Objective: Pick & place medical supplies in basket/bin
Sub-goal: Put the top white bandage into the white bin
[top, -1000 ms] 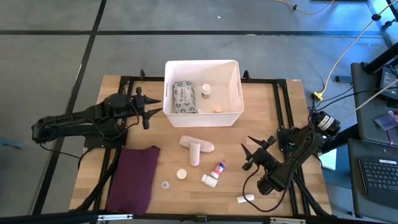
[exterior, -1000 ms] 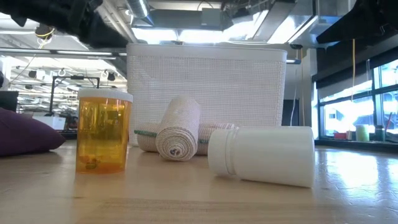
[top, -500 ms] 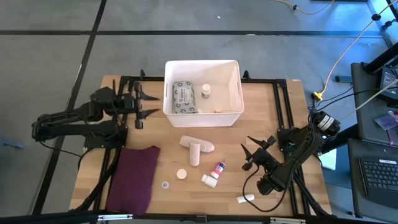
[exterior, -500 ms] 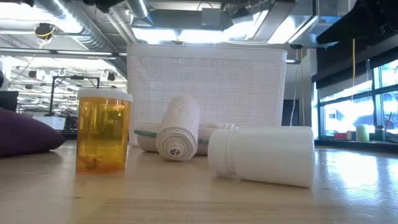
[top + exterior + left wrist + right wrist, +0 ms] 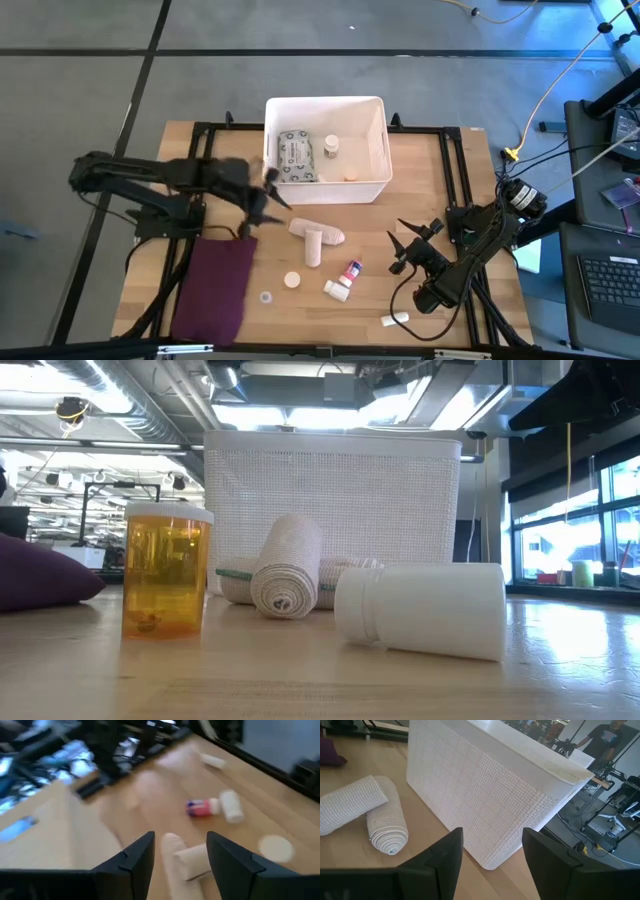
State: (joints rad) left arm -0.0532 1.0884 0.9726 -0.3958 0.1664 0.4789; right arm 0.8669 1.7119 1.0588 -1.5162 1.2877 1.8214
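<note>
The white bin (image 5: 378, 150) stands at the table's far middle and holds a grey-green packet (image 5: 296, 156), a small white bottle (image 5: 332, 147) and a beige cap (image 5: 352, 176). Two beige bandage rolls (image 5: 317, 238) lie on the table near the bin. My left gripper (image 5: 270, 200) is open and empty, just left of the rolls; in the left wrist view (image 5: 180, 837) the rolls (image 5: 182, 860) lie ahead between its fingers. My right gripper (image 5: 400, 247) is open and empty at the table's right; it also shows in the right wrist view (image 5: 492, 832).
Near the front lie a red-and-blue tube (image 5: 351, 269), a white bottle (image 5: 337, 289), an upright amber bottle with a white cap (image 5: 167, 570), a small cap (image 5: 265, 297) and a small white tube (image 5: 395, 319). A maroon cloth (image 5: 215, 285) lies front left. A person (image 5: 610, 740) stands beyond the table.
My left gripper has swung from beside the bin's left wall toward the table's right and near edge, and now sits just left of the bandage rolls. Nothing on the table has moved.
</note>
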